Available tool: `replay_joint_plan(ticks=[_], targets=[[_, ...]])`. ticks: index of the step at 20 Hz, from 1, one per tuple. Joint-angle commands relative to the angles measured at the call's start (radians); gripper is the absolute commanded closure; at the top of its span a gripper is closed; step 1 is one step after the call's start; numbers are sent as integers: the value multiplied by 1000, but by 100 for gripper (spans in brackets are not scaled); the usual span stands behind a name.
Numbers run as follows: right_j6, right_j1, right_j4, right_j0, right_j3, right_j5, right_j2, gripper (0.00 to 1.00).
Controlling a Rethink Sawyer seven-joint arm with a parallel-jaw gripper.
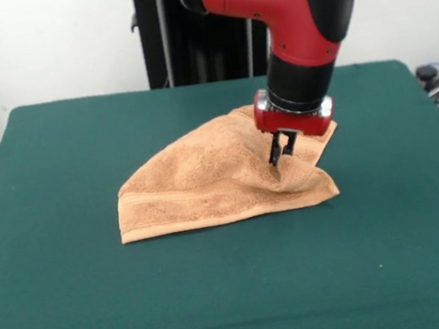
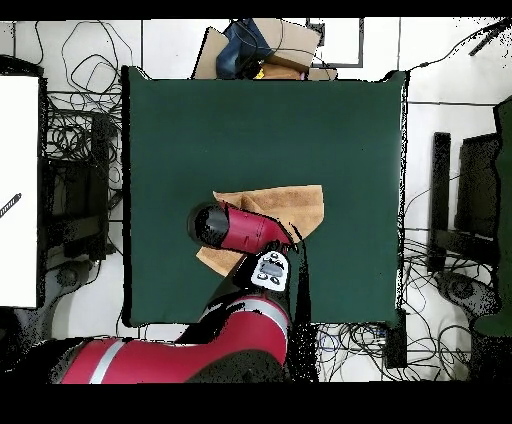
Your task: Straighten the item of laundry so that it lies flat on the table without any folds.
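The orange-tan towel [image 1: 206, 187] lies crumpled near the middle of the green table [image 1: 93, 313], with a folded band along its front edge and its right part bunched. The gripper [image 1: 282, 152] hangs from the red arm over the towel's right part. Its fingers are close together, pinching a raised fold of cloth that tents up to them. In the overhead view the towel [image 2: 288, 205] shows partly under the red arm [image 2: 240, 230] on the table [image 2: 200, 120]. The gripper itself is hidden there.
The robot's black pedestal [image 1: 188, 54] stands behind the table's far edge. Cables and equipment lie on the floor around the table [image 2: 80, 140]. A cardboard box [image 2: 270, 45] sits past the edge opposite the robot. A white board [image 2: 20, 190] is at the left.
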Motion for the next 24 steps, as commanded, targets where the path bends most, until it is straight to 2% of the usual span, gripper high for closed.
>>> replay_joint_plan(ticks=[1, 12, 20, 24], targets=[[213, -19, 37, -15, 14, -62, 97, 100], [246, -61, 47, -34, 80, -128, 116, 100], [314, -75, 93, 47, 70, -113, 37, 100], [308, -108, 97, 16, 128, -163, 70, 100]])
